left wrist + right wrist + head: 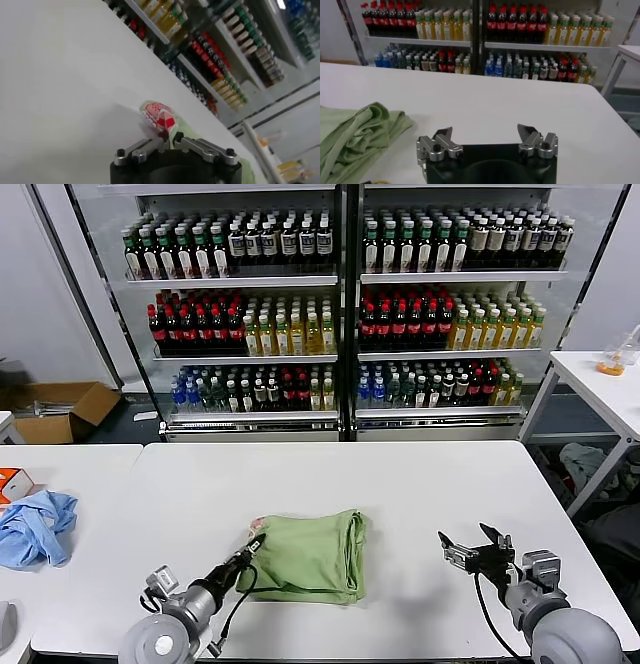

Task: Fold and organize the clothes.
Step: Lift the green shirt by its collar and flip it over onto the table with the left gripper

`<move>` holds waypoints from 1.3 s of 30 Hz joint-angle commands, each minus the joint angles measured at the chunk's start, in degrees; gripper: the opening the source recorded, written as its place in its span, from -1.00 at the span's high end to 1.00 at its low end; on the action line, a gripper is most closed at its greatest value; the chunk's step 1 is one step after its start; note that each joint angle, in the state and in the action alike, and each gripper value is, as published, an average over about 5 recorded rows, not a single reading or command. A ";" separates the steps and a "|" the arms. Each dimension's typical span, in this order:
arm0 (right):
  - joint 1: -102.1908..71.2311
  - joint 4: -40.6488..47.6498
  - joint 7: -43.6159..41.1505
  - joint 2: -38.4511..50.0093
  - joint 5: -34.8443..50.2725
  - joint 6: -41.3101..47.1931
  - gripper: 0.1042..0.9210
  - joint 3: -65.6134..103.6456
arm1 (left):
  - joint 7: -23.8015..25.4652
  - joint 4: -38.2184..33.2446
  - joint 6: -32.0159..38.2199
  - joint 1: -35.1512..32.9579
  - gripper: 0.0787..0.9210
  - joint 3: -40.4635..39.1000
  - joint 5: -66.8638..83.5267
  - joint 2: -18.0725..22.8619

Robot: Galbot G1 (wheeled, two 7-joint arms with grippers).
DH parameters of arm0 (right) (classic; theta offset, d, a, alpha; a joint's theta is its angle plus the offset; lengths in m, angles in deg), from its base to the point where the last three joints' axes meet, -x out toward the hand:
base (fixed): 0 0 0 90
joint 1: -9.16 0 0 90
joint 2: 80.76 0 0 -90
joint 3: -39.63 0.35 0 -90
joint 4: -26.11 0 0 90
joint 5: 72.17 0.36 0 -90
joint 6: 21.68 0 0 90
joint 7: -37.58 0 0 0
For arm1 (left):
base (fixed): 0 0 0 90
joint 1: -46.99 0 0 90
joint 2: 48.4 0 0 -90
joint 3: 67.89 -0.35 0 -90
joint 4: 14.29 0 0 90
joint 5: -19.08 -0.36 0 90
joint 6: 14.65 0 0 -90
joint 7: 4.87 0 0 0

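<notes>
The clothes, a light green T-shirt (310, 556), lies folded into a rough square on the white table (420, 484), near the front edge. My left gripper (254, 546) is shut on the shirt's left edge, where a bit of the red-and-white print (159, 116) shows turned up. In the left wrist view the jaws pinch the green cloth (186, 131) between them. My right gripper (474, 546) hovers open over bare table to the right of the shirt, with nothing between its fingers (442, 136). The right wrist view shows the shirt's bunched edge (360, 132) off to one side.
A light blue garment (36, 526) and an orange box (12, 482) lie on the adjoining table at the far left. Glass-door drink coolers (340, 304) stand behind the table. Another white table (605, 389) is at the back right.
</notes>
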State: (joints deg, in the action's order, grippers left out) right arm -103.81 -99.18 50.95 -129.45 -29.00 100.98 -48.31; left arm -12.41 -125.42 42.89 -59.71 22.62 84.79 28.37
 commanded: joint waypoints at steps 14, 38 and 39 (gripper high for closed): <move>2.12 -0.52 -0.32 -0.01 1.30 -0.65 -0.76 -0.71 | -0.03 -13.06 -0.74 -1.08 0.94 31.51 4.18 -24.65; -0.69 -4.15 -0.54 -1.39 -1.62 -1.05 -0.76 0.55 | -1.60 -3.13 -0.49 13.04 0.94 -28.94 -40.38 -8.98; -1.07 -4.35 -0.59 -1.50 -1.74 -1.07 -0.76 0.72 | -1.65 -1.38 -0.35 14.38 0.94 -29.86 -39.86 -7.58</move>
State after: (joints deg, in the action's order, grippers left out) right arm -103.59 -102.58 50.47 -130.63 -29.75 99.97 -48.01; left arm -13.32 -135.27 42.53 -55.98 11.88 50.43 13.76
